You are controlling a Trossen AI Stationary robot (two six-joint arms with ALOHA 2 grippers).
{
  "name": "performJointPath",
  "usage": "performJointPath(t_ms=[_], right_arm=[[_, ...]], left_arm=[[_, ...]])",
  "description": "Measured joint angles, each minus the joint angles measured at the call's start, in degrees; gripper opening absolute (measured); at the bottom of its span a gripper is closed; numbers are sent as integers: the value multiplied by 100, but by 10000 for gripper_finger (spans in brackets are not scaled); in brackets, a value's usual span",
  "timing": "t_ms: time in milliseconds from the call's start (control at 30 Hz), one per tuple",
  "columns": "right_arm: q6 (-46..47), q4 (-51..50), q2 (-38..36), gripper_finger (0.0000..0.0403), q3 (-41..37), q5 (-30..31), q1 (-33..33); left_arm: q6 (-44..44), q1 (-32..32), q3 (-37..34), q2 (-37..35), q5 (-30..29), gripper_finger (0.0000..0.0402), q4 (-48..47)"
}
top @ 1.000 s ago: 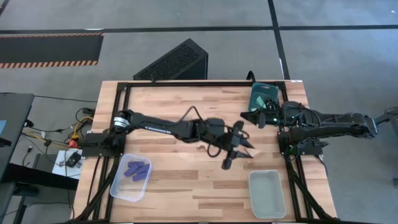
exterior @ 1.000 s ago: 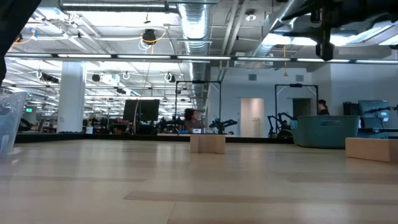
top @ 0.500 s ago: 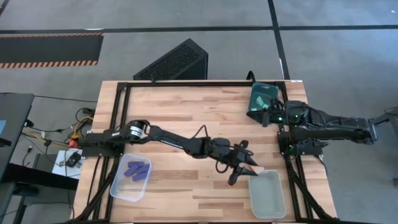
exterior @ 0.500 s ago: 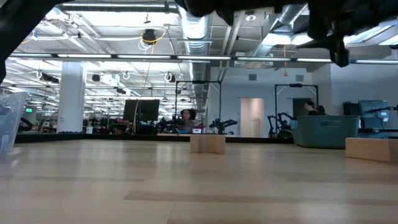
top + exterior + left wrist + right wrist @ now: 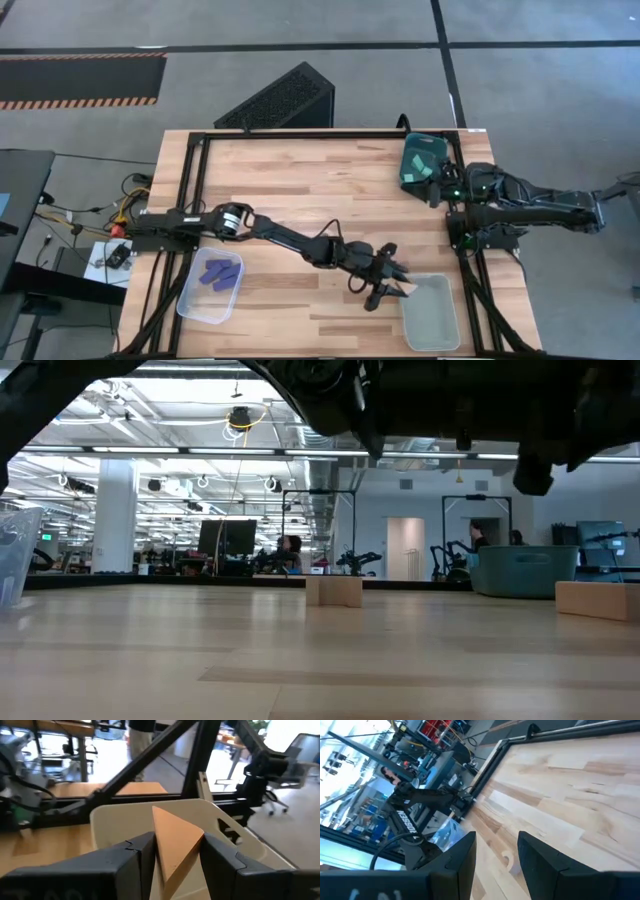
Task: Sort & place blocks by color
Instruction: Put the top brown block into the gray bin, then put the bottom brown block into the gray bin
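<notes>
The left gripper [image 5: 393,288] reaches across to the clear bin [image 5: 432,318] at the near right, its fingers clamped on a tan wedge block [image 5: 172,845] held just over the bin's rim. The right gripper [image 5: 437,187] waits with fingers parted, empty, beside the teal bin [image 5: 418,163].

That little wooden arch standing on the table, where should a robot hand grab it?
Probably by the solid span of the tan arch block, coming straight down from above. It rests with the notch open to view, so its flat upright sides give parallel faces to pinch. The left hand is busy, shut on a tan wedge.
</notes>
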Motion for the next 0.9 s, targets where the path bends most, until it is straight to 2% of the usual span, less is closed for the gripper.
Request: performJointPath(t_ms=[233,533,633,900], right_arm=[[-9,5,9,166,0,7,133],[-27,13,9,166,0,52,123],[-24,14,9,166,0,57,124],[16,18,9,166,0,57,131]], left_arm=[[174,-67,4,-17,-531,137,74],[173,-73,4,-18,-577,145,121],[170,-73,2,-18,-774,145,75],[-419,75,168,-26,-795,145,9]])
